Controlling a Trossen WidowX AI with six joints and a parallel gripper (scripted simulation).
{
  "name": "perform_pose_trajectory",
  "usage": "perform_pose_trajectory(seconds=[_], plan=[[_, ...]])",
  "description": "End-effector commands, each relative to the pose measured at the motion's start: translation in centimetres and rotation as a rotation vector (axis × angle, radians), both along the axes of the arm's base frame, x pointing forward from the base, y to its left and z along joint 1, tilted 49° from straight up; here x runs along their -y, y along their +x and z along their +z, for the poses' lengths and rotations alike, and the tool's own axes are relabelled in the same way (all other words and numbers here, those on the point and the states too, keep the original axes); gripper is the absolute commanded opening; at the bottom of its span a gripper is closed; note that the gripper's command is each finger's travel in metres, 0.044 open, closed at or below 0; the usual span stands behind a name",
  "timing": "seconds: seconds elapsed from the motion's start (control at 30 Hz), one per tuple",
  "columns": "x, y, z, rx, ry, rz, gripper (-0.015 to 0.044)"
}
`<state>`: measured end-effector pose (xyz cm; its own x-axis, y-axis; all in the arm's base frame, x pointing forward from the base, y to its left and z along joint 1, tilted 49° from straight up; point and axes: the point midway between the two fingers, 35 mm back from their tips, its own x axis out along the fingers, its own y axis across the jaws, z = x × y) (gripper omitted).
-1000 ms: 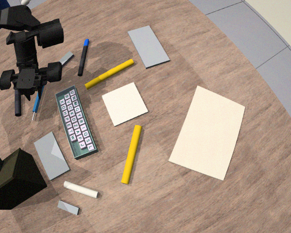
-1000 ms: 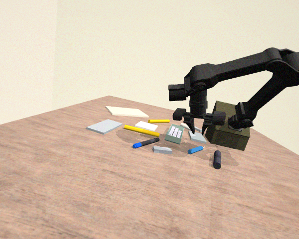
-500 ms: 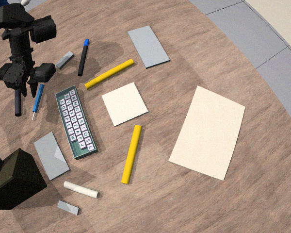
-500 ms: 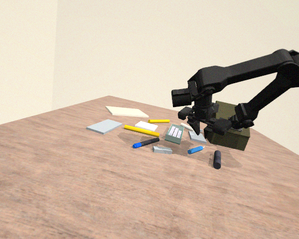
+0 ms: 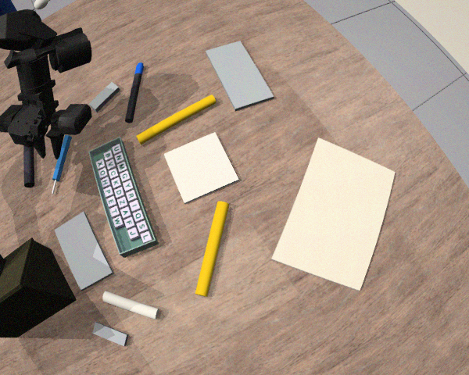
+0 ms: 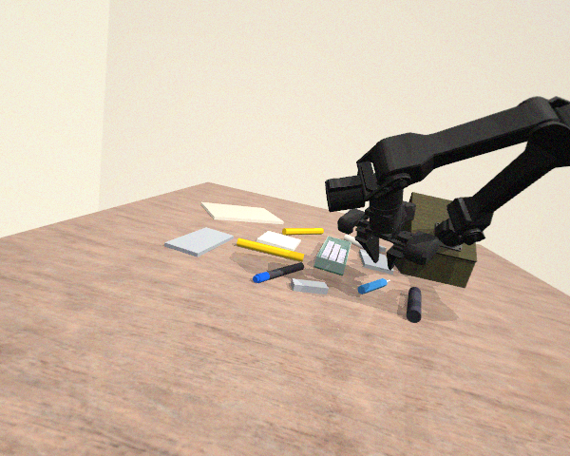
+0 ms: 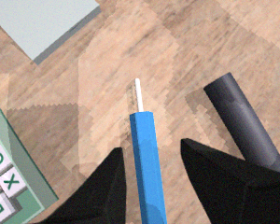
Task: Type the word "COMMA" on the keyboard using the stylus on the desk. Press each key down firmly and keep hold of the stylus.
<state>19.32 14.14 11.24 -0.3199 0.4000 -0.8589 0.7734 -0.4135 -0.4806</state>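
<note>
The stylus (image 5: 62,157) (image 6: 372,286) (image 7: 147,173), a blue barrel with a thin white tip, lies on the desk left of the keyboard in the top view. My gripper (image 5: 51,156) (image 6: 384,263) (image 7: 151,150) is open and empty above the stylus. In the wrist view the barrel shows between the two parted fingers, with a gap on each side. The keyboard (image 5: 126,242) (image 6: 329,266) (image 7: 25,163) is a green tray with three rows of white letter keys. C, O, M and A are readable in the top view. The wrist view shows only its corner.
A dark cylinder (image 5: 28,167) (image 6: 413,304) (image 7: 245,121) lies close beside the stylus. A small grey block (image 5: 104,97) (image 6: 309,286) and a blue-capped black marker (image 5: 134,97) (image 6: 280,272) lie near the keyboard. A grey slab (image 5: 79,246) (image 7: 42,23) lies between keyboard and dark box (image 5: 28,291).
</note>
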Motion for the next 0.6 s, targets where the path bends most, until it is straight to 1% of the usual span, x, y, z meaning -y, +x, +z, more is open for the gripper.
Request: perform_pose_trajectory(seconds=[0.0, 0.57], plan=[[-0.31, -0.10, -0.34, -0.012, 0.000, -0.003, 0.0150], [-1.22, -0.07, -1.10, -0.012, 0.000, -0.003, 0.0150]])
